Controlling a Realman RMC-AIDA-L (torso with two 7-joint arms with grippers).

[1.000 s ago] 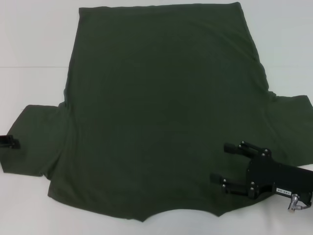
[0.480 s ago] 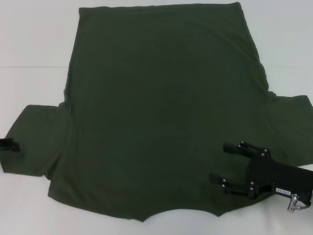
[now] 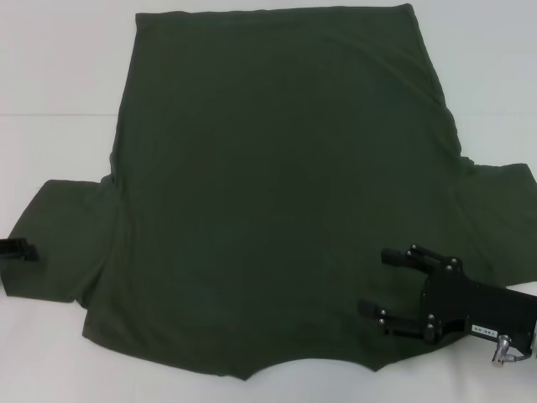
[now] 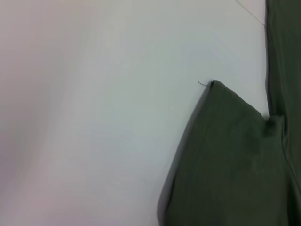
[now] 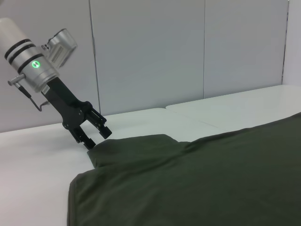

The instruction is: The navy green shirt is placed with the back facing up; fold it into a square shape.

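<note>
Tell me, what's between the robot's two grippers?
Only the shirt. In the head view the left gripper is at one sleeve's edge, the right gripper over the other side, and plain green cloth fills the stretch between them.

Even, bright overhead light washes the white tabletop [image 3: 67,75] almost featureless in the head view, with a faint pinkish tint toward the edge in the left wrist view. The large dark olive-green cotton T-shirt [image 3: 277,193] reads very dark, its creases barely showing. Shadows are soft and thin along the cloth's edges. The left wrist view is slightly soft; the right wrist view is crisp.
</note>
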